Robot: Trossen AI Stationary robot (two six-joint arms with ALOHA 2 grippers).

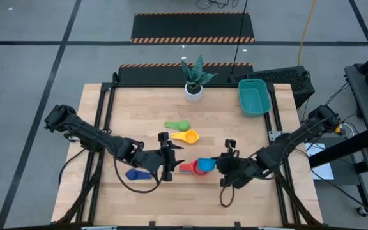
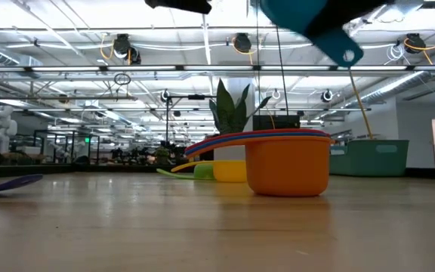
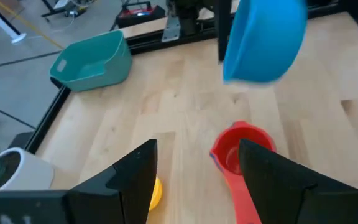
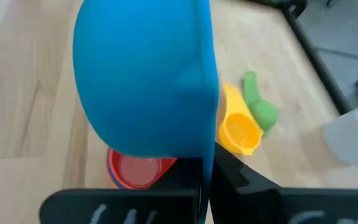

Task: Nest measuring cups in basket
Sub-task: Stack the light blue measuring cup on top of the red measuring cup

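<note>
A robotics lab: open hall with ceiling trusses (image 2: 89, 72), hazard-striped floor mats (image 1: 193, 28), distant workstations.

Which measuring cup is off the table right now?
The light blue cup, gripped in the right hand above the red-orange stack; the rest lie on the table.

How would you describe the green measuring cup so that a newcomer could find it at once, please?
Start at the potted plant on the table's far edge and come toward the middle of the wooden top. The green measuring cup lies there beside the yellow cup, the only green scoop, smaller than its yellow neighbour.
</note>
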